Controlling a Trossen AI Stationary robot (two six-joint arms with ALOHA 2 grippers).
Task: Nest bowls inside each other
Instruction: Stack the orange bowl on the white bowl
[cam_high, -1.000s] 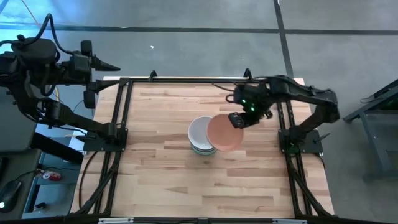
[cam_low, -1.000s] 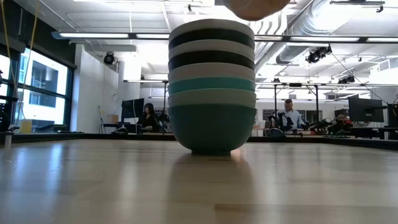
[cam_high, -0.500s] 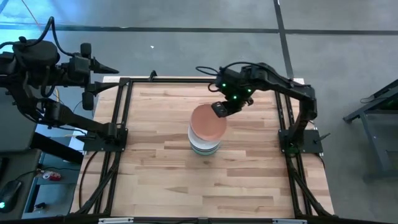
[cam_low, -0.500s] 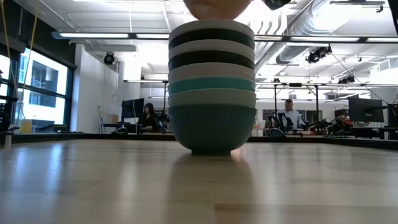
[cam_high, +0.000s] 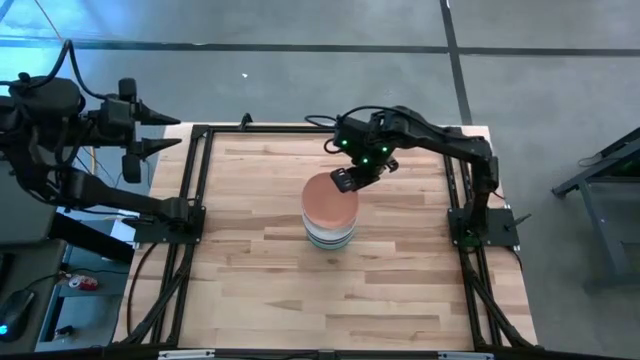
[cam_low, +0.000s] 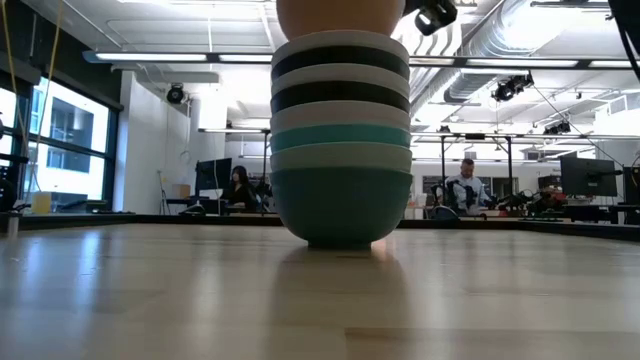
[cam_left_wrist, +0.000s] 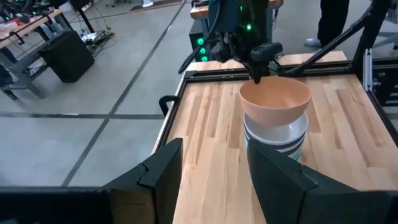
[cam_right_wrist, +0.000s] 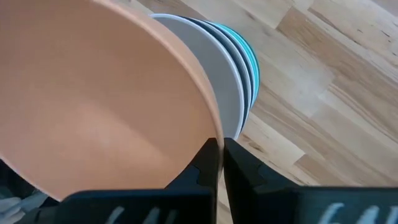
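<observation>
Several bowls stand nested in a stack (cam_low: 340, 140) at the table's middle (cam_high: 328, 235), with a teal one at the bottom and a white one (cam_right_wrist: 219, 74) on top. Over the stack hangs the salmon-pink bowl (cam_left_wrist: 275, 99) (cam_high: 328, 200), mouth up. Its underside (cam_low: 340, 15) is level with the top bowl's rim; whether they touch, I cannot tell. My right gripper (cam_high: 345, 180) is shut on this bowl's rim. My left gripper (cam_left_wrist: 214, 177) stands open and empty off the table's left edge (cam_high: 150, 130). My right gripper pinches the salmon bowl's rim (cam_right_wrist: 216, 134) on its far-right side, with one finger (cam_right_wrist: 202, 168) inside the bowl and the other (cam_right_wrist: 242, 168) outside. The fingers come from above, slanting down. The bowl hangs mouth up over the stack, nearly level.
A black frame (cam_high: 200, 180) runs along the wooden table's left, right and far edges. Bare wood lies all around the stack (cam_high: 250, 280). Beyond the table, people sit at desks in the room (cam_low: 465, 185).
My right gripper has carried the salmon bowl toward the table's left edge, from beside the stack's right to over its top, and a little down. The stack has stayed where it was. My left gripper has drawn slightly away from the table.
</observation>
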